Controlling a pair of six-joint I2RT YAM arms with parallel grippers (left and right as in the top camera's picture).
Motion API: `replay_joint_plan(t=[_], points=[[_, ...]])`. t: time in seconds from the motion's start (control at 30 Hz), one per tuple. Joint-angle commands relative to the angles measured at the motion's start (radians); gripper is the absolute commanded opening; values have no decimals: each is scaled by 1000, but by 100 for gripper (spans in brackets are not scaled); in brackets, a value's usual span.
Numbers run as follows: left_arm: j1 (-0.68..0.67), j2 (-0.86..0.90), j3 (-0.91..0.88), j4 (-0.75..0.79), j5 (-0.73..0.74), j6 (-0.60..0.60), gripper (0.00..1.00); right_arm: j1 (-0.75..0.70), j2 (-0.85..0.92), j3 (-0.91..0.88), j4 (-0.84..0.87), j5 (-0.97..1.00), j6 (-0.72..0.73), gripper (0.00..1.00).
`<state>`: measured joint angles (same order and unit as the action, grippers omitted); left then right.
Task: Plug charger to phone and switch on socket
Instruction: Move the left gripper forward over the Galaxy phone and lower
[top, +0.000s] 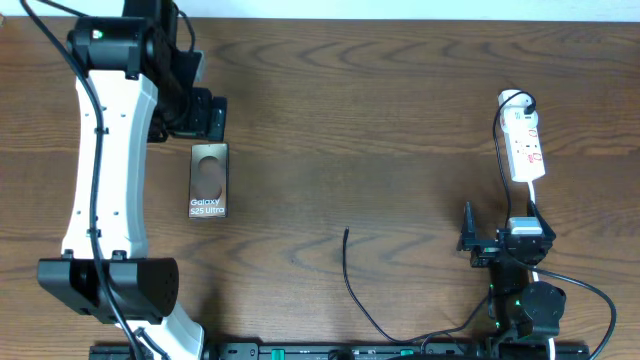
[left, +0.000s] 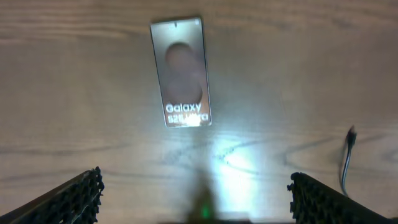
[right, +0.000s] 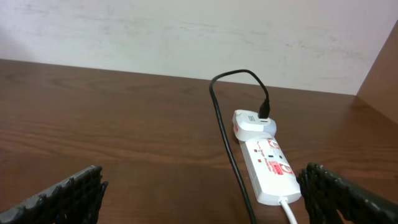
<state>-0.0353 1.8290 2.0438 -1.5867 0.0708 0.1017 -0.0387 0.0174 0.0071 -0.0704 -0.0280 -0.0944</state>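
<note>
Overhead, phone (top: 209, 181): flat on the table (top: 330, 120), at about 9 o'clock from the centre, with the lettering end toward 6 o'clock.
Overhead, left gripper (top: 204, 118): just off the phone's 12 o'clock end; its finger gap cannot be told here.
Overhead, charger (top: 350, 270): the tip lies free near 6 o'clock of the centre, well apart from the phone, and the cable curves on toward 5 o'clock.
Overhead, socket (top: 526, 145): at 2 o'clock, with its long axis running 12 to 6.
Overhead, right gripper (top: 500, 232): near the socket's 6 o'clock end.
Left wrist, phone (left: 181, 73): at 12 o'clock, untouched.
Left wrist, left gripper (left: 196, 182): fingers (left: 68, 202) spread wide, only bare table between them.
Left wrist, charger (left: 348, 155): tip at 3 o'clock, apart from the phone.
Right wrist, socket (right: 270, 165): at 4 o'clock, with a white adapter (right: 254, 121) at its far end and a white cord (right: 289, 211) at its near end.
Right wrist, charger (right: 227, 137): the cable loops up from the adapter and runs toward 6 o'clock beside the socket.
Right wrist, right gripper (right: 202, 174): fingers (right: 345, 196) spread wide, holding nothing.
</note>
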Motion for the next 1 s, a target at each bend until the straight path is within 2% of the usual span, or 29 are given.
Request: replay_joint_plan(t=[0.0, 0.27, 0.5, 0.97], points=[[2, 0, -48, 4, -14, 3, 95, 8, -4, -2, -5, 3, 11, 99], [2, -33, -240, 140, -31, 2, 95, 8, -4, -2, -5, 3, 11, 99], [2, -135, -453, 309, -30, -2, 96, 8, -4, -2, -5, 3, 11, 99], [2, -150, -676, 557, -29, -1, 96, 8, -4, -2, -5, 3, 11, 99]])
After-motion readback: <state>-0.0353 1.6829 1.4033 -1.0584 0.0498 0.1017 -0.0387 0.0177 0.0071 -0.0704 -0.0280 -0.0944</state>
